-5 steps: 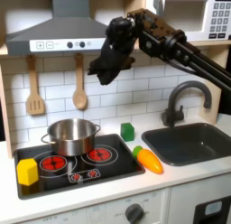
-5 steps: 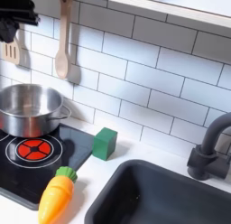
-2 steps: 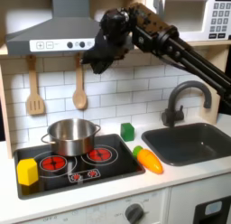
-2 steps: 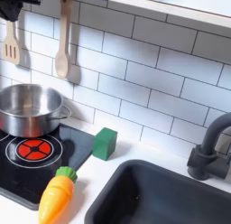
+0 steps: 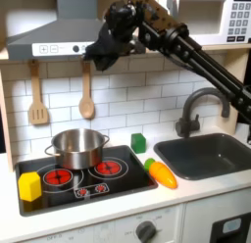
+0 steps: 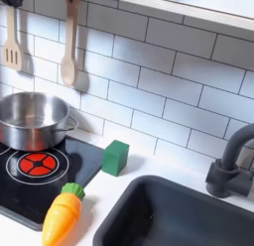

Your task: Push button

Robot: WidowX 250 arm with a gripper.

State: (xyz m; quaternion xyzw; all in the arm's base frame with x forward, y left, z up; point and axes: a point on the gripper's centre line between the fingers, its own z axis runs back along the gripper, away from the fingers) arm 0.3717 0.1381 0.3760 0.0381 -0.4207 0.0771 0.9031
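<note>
Toy carrot (image 5: 161,173) at counter front, silver pot (image 5: 75,147) on stovetop (image 5: 118,180) behind. Farther up, black gripper (image 5: 98,57) pressed at range hood's row of buttons (image 5: 71,49), in first exterior view. Jaw opening unclear; no object seen held.

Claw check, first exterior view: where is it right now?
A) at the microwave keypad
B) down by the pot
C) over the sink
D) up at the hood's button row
D: in the first exterior view the claw sits high at the front of the hood, beside its buttons, far above the pot and sink.
</note>
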